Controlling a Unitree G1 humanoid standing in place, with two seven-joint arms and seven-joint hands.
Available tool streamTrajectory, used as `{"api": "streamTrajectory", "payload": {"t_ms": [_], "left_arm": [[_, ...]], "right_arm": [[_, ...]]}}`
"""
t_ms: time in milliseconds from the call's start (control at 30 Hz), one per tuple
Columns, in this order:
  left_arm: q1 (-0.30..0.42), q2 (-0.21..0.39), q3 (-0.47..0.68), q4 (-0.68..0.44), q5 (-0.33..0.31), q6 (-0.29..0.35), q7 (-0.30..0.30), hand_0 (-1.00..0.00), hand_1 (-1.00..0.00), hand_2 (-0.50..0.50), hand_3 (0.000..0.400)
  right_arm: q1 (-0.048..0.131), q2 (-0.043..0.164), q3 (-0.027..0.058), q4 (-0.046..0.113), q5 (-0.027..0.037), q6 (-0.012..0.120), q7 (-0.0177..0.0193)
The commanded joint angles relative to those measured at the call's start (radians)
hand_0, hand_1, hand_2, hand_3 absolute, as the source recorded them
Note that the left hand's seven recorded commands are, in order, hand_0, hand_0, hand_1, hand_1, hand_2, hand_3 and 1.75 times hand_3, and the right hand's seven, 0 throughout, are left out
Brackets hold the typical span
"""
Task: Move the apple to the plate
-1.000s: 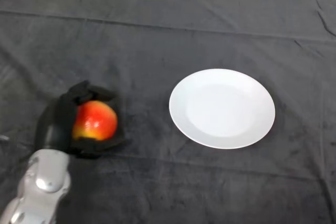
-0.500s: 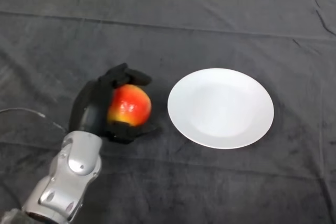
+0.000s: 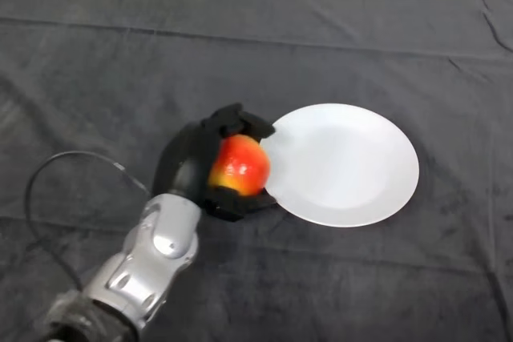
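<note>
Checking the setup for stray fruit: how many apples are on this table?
1. The apple is held in the left hand at the white plate's left rim. None other shows.

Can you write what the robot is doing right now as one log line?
left hand: shut on apple | apple: at left rim of plate | not released
</note>
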Motion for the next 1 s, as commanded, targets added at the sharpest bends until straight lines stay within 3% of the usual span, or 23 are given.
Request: {"api": "streamTrajectory", "payload": {"t_ms": [33, 500, 1000], "left_arm": [[-0.070, -0.017, -0.035, 0.053, -0.025, -0.013, 0.017, -1.00, -1.00, 0.00, 0.400], [-0.213, -0.085, -0.255, 0.235, -0.163, -0.055, 0.046, -1.00, -1.00, 0.00, 0.400], [-0.286, -0.104, -0.381, 0.338, -0.289, -0.085, 0.026, -1.00, -1.00, 0.00, 0.400]], "right_arm": [[-0.018, -0.003, -0.0108, -0.032, 0.0180, -0.002, -0.0043], [-0.020, -0.007, -0.0131, -0.023, 0.0195, -0.003, 0.0003], [-0.023, -0.011, -0.0157, -0.013, 0.0208, -0.004, 0.0057]]}}
